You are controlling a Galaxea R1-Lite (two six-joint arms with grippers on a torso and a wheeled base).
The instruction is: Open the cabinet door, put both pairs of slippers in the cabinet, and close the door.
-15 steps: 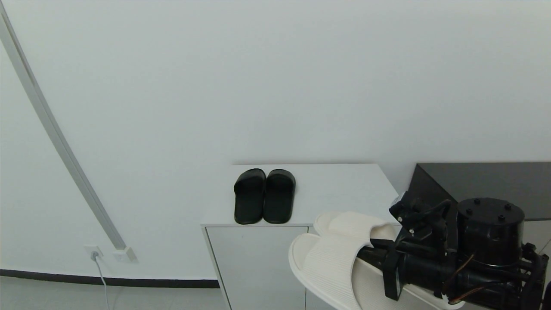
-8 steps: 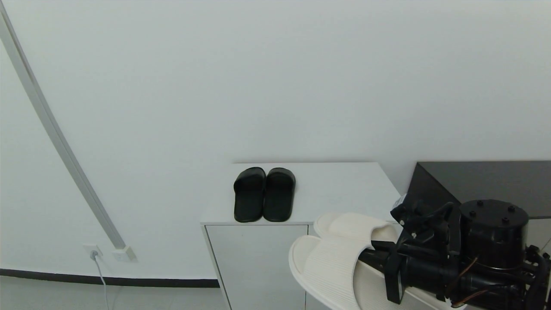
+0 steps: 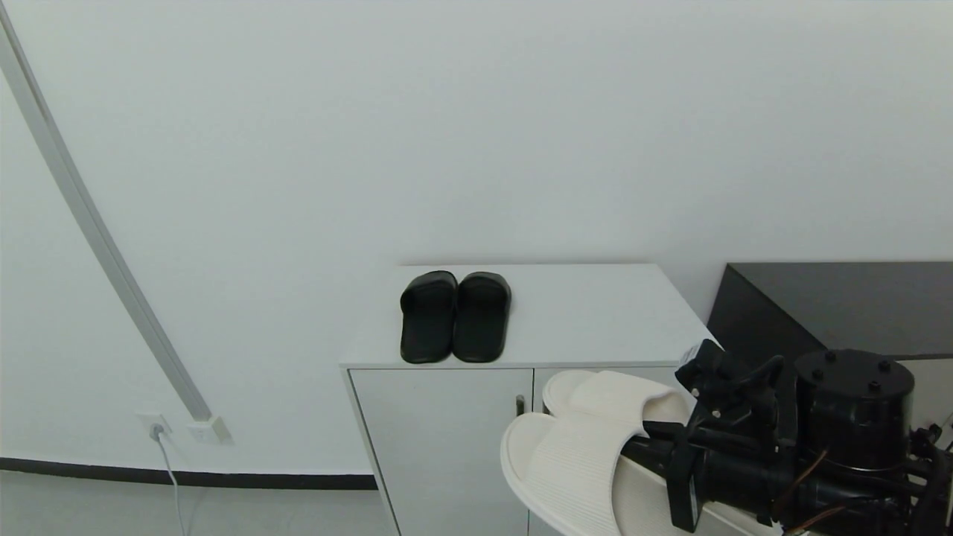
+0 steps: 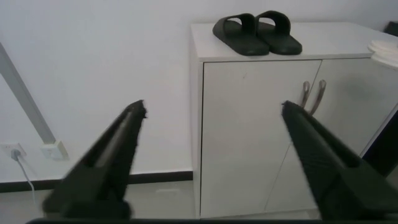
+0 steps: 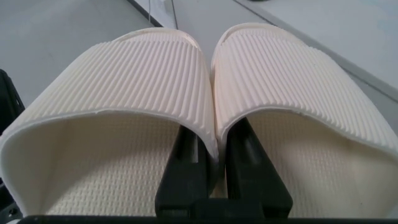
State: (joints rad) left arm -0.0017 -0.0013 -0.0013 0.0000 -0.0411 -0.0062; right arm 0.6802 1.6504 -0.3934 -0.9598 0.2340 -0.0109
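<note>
A pair of black slippers [image 3: 456, 316] [image 4: 258, 32] lies side by side on top of the white cabinet [image 3: 595, 320]. Both cabinet doors [image 4: 249, 137] are closed, with two upright handles [image 4: 313, 94] where they meet. My right gripper [image 3: 649, 441] [image 5: 214, 171] is shut on the white ribbed slippers [image 3: 577, 454] [image 5: 149, 93], pinching their two inner walls together, and holds them in front of the right door, below the cabinet top. In the left wrist view my left gripper [image 4: 213, 109] stands open and holds nothing, some way in front of the left door.
A dark grey surface [image 3: 841, 305] adjoins the cabinet on the right. On the wall at the left are a slanted grey cable duct [image 3: 89, 223] and a socket with a plugged cable [image 3: 156, 430]. Grey floor lies below.
The head camera has shifted, so more of the cabinet front and a handle show. The right gripper still holds the white slippers at about the same spot in the picture.
</note>
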